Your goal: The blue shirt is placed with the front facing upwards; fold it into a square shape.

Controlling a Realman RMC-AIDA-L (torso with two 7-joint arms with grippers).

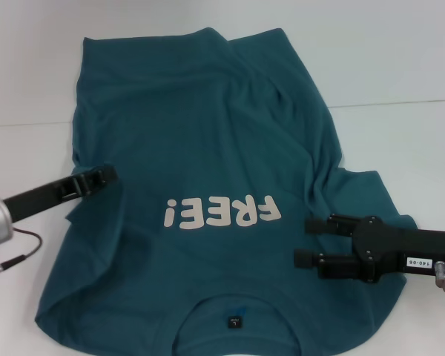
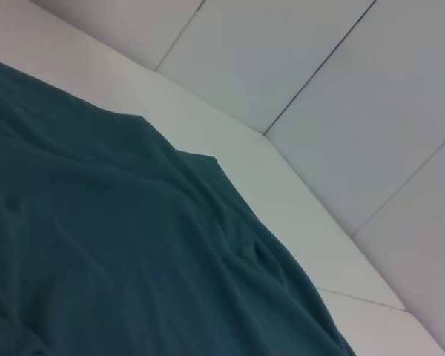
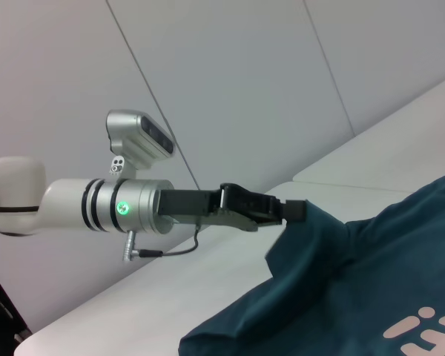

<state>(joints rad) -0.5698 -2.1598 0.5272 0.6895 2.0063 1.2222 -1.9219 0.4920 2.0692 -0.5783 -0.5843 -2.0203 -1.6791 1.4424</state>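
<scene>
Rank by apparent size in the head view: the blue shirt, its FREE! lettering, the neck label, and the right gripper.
1. blue shirt, by far the largest.
2. right gripper.
3. FREE! lettering.
4. neck label, smallest.

Teal-blue shirt (image 1: 200,126), cream lettering (image 1: 222,213); white table (image 1: 400,59); black pincers.

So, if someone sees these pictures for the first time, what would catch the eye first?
Most likely the blue shirt, spread across the white table with its pale FREE! lettering on the chest. Next, the two dark grippers: the left gripper pinches the shirt's edge on the robot's left, while the right gripper hovers over the opposite sleeve, jaws open.
</scene>
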